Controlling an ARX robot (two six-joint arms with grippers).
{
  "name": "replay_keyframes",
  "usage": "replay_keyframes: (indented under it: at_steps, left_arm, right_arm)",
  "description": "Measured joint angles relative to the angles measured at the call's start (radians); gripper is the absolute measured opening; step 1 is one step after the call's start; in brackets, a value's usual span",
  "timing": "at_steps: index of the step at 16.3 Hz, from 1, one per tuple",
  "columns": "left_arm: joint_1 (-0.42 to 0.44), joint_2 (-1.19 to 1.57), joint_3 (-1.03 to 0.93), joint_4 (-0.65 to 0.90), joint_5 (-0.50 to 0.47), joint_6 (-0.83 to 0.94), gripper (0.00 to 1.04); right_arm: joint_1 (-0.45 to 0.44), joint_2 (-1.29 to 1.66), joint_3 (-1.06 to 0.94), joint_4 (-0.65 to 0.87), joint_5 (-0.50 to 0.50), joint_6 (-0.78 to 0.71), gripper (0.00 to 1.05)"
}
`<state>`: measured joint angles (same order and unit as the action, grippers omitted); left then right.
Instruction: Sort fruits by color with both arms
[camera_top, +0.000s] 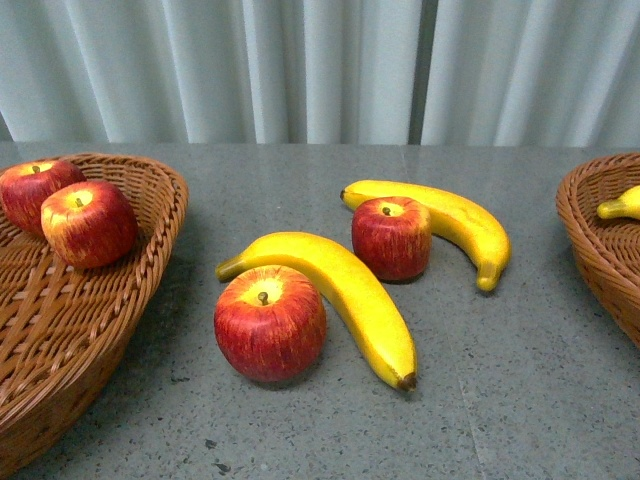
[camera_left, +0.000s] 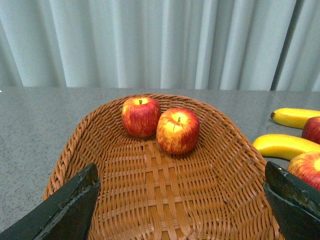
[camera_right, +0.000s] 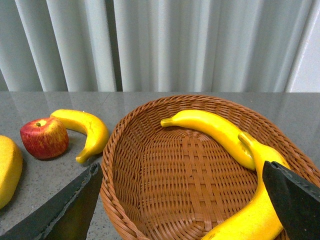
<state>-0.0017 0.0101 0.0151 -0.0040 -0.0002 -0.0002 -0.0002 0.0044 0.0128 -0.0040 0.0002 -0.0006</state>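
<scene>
My left claw (camera_left: 181, 170) ends in two dark, nearly black fingers (camera_left: 65, 207): matt wedges with flat faces meeting at a ridge, tapering to blunt tips. My right claw (camera_right: 181, 169) wears the same charcoal, angular pair, edges catching a faint grey sheen.

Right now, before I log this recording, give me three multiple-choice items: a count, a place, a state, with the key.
1. How many fruits lie loose on the table? A. two B. four C. six
2. Where are the two sorted apples? A. in the left basket B. on the table C. under a banana
3. The left gripper is: A. shut on an apple B. open, empty C. shut on a banana
Key: 1 B, near apple, far apple, near banana, far banana; 2 A, both sit inside its rim; 3 B, jaws wide apart, nothing gripped.
</scene>
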Motion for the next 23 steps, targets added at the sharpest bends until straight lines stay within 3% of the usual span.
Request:
replay_keyframes:
  at_steps: [17,18,19,20,23]
  left_arm:
    - [0.000,0.000,0.000,0.000,0.000,0.000,0.98]
    - [-0.005,0.005,0.003,-0.024,-0.016,-0.002,0.98]
    - [-0.085,0.116,0.088,-0.228,-0.191,-0.029,0.98]
    - [-0.103,0.232,0.150,-0.288,-0.286,-0.026,0.98]
    - [-0.004,0.384,0.243,-0.069,-0.234,0.041,0.98]
  right_arm:
    - [0.000,0.000,0.000,0.000,0.000,0.000,0.98]
    - [0.000,0.000,0.000,0.000,0.000,0.000,0.98]
    - [0.000,0.000,0.000,0.000,0.001,0.000,0.98]
    - [0.000,0.000,0.000,0.000,-0.002,0.000,0.98]
    - [0.000,0.000,0.000,0.000,0.000,0.001,0.98]
